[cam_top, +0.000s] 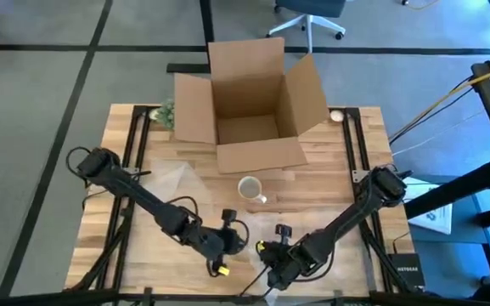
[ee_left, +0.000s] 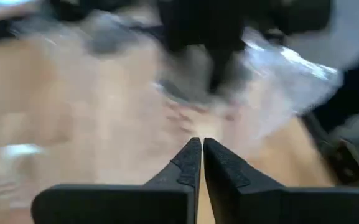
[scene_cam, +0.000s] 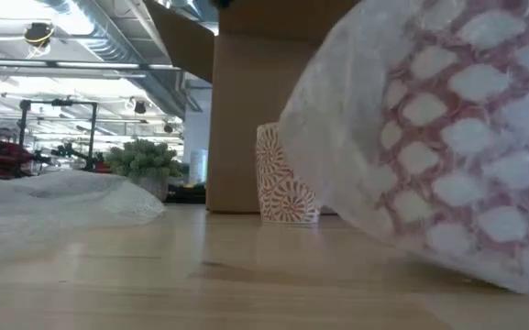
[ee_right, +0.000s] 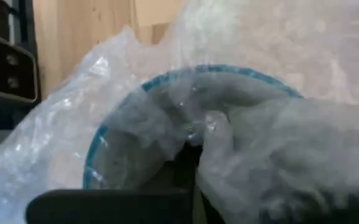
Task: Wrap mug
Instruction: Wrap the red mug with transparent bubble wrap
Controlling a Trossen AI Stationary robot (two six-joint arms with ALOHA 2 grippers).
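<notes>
High view: near the mug (cam_top: 250,188), left jaws (cam_top: 225,246) pinched together empty, right jaws (cam_top: 270,263) buried in bubble wrap (ee_right: 167,124), their opening hidden.

On the table (cam_top: 312,191), the mug (cam_top: 250,188) stands just in front of the open cardboard box (cam_top: 249,106). A small plant (cam_top: 165,113) sits left of the box. Bubble wrap (cam_top: 172,180) lies left of the mug.

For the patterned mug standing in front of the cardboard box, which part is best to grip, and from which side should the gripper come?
Probably the rim, from above. The mug stands upright with its mouth open to the top, clear of the cardboard box. Its handle points toward the right arm's side, so pinch the wall away from it.
</notes>
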